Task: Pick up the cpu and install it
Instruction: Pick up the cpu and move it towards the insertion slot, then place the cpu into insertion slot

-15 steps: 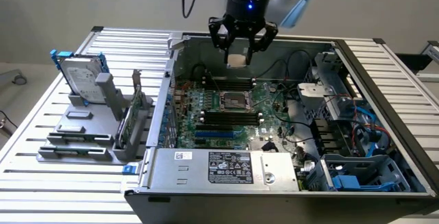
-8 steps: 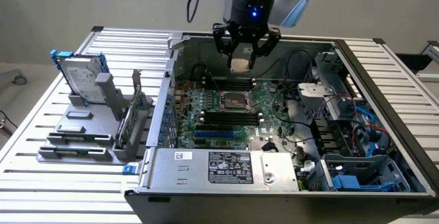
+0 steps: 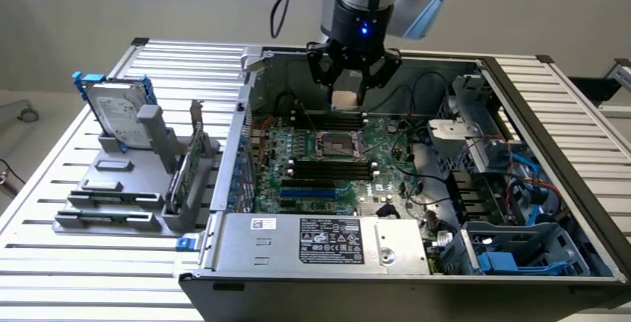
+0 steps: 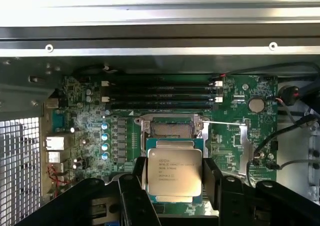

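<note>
The cpu (image 4: 174, 172), a flat square chip with a silver-grey printed top, sits between my two black fingers (image 4: 134, 186), with one finger pressed to each side edge. My gripper (image 4: 174, 180) is shut on it. In the exterior view my gripper (image 3: 349, 94) hangs inside the open computer case with the pale cpu (image 3: 345, 100) at its tips, above the far part of the green motherboard (image 3: 389, 182). The silver-framed socket (image 3: 335, 145) lies open a short way in front of and below the chip. In the wrist view the socket (image 4: 172, 128) shows just beyond the cpu's edge.
Black memory slots (image 4: 160, 93) run beside the socket. A silver hard drive with blue brackets (image 3: 118, 111) stands on a grey holder at the exterior view's left. The power supply (image 3: 330, 242) fills the case's near side. Cables and drive bays (image 3: 493, 189) crowd the right.
</note>
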Motion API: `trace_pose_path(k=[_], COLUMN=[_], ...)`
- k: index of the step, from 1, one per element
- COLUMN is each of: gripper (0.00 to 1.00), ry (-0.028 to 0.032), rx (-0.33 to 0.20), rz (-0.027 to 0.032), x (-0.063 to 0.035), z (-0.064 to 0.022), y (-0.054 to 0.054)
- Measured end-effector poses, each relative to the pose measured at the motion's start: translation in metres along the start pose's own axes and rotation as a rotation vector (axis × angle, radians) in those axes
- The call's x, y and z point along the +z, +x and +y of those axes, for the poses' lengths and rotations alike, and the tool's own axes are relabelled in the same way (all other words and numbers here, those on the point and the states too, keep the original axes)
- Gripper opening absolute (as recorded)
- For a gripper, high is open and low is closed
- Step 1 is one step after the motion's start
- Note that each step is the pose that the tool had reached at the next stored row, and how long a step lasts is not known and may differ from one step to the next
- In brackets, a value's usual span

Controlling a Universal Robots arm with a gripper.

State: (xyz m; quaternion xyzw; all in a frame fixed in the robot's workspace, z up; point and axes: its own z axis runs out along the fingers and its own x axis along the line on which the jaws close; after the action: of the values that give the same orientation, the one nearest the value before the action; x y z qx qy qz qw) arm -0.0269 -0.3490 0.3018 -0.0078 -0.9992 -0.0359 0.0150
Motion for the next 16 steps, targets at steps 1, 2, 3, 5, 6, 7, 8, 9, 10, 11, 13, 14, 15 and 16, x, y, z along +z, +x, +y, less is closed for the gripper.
trace_pose_path(k=[1,2,3,5,6,7,8,9,10,11,13,14,15,16], gripper=[0.55,0.55,0.55,0.55,0.55,0.55,0.55,0.55,0.55,0.55,0.55,0.55,0.55,0.55], ry=[0.0002,0.0002,0.0001,-0.0002,-0.0002,-0.0003,-0.0004,-0.0004,-0.0003,-0.0004,-0.0004,-0.0005,-0.0005,-0.0006], rx=[0.000,0.000,0.000,0.000,0.000,0.000,0.000,0.000,0.000,0.000,0.000,0.000,0.000,0.000], rz=[0.0018,0.0020,0.0019,0.0019,0.0019,0.0019,0.0019,0.0018,0.0019,0.0018,0.0019,0.0019,0.0019,0.0019], x=[0.0000,0.0000,0.0000,0.0001,0.0001,0.0001,0.0001,0.0001,0.0001,0.0001,0.0001,0.0001,0.0001,0.0001], z=[0.0000,0.0000,0.0000,0.0000,0.0000,0.0000,0.0000,0.0000,0.0000,0.0000,0.0000,0.0000,0.0000,0.0000], y=[-0.0001,0.0000,0.0000,0.0000,0.0000,-0.0001,-0.0001,-0.0001,0.0000,-0.0001,-0.0001,0.0000,0.0000,0.0000])
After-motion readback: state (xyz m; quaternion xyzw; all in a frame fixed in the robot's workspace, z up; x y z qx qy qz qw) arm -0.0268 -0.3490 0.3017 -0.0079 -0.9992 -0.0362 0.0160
